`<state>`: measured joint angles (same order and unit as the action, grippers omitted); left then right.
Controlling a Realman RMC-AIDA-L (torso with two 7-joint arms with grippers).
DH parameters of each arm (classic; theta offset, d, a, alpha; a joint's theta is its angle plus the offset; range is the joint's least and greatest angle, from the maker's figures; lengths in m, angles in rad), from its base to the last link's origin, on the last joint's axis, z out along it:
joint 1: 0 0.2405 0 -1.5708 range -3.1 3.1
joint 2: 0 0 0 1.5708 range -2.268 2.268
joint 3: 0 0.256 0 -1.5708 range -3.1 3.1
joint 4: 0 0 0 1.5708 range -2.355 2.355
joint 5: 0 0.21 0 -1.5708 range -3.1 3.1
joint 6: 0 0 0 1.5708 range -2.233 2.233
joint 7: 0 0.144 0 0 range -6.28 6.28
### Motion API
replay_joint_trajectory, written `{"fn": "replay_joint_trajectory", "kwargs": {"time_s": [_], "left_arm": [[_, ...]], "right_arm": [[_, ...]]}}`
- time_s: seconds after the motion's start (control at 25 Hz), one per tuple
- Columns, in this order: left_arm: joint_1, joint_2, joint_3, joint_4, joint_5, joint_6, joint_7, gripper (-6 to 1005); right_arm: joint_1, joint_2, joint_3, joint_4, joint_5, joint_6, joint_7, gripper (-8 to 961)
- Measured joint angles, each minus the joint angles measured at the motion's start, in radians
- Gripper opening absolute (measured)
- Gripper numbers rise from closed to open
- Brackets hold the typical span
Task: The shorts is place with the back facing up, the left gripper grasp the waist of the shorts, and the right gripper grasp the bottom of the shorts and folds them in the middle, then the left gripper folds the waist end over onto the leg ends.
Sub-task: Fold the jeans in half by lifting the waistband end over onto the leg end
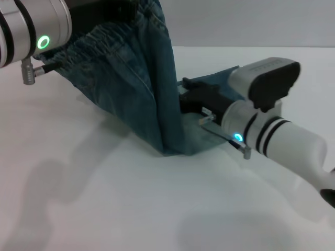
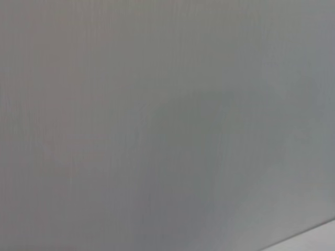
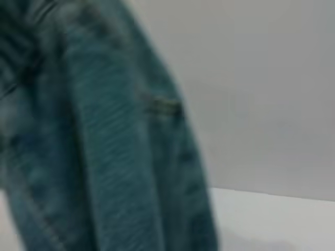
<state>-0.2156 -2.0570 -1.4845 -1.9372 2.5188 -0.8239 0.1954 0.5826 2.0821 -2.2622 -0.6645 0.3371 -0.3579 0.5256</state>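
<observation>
From the head camera I see the faded blue denim shorts [image 1: 141,89] lifted off the white bench [image 1: 104,198], hanging as a tall fold whose long axis runs from the upper left down to the bench near the middle of the scene. The gathered, ruffled elastic waist [image 1: 99,44] is at the top, pointing up and to the left, raised well above the bench. The lower fold of the denim rests on the bench, and from there the cloth runs right and a little farther away to the bottom of the shorts [image 1: 220,78].

The left gripper [image 1: 44,65], black on a silver-grey wrist with a glowing green ring, is high at the far left, right at the waist; its fingers are clamped on the cloth. The right gripper [image 1: 196,97], black on a white arm with black bands and a small blue light, sits low at the right, against the leg end; its fingers are pressed into the denim, yet I cannot tell their state.

My right wrist camera shows hanging denim [image 3: 94,157] over about the left half. The left wrist camera shows only plain grey. The bench is smooth and white, backed by a pale grey wall [image 1: 251,21].
</observation>
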Motion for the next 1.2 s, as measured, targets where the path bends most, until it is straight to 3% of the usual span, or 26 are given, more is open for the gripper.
{"fn": "replay_joint_trajectory", "kwargs": {"time_s": [0.64, 1.0, 1.2], "left_arm": [[-0.001, 0.000, -0.008, 0.016, -0.033, 0.021, 0.041, 49], [0.004, 0.000, -0.008, 0.043, -0.049, 0.033, 0.048, 48], [-0.015, 0.001, -0.009, 0.073, -0.084, 0.040, 0.074, 49]], "right_arm": [[0.126, 0.009, -0.109, 0.006, 0.002, 0.029, 0.066, 477], [0.109, 0.007, -0.047, 0.067, 0.002, -0.037, 0.068, 477], [0.155, 0.010, -0.082, 0.045, 0.002, -0.044, 0.109, 477]]}}
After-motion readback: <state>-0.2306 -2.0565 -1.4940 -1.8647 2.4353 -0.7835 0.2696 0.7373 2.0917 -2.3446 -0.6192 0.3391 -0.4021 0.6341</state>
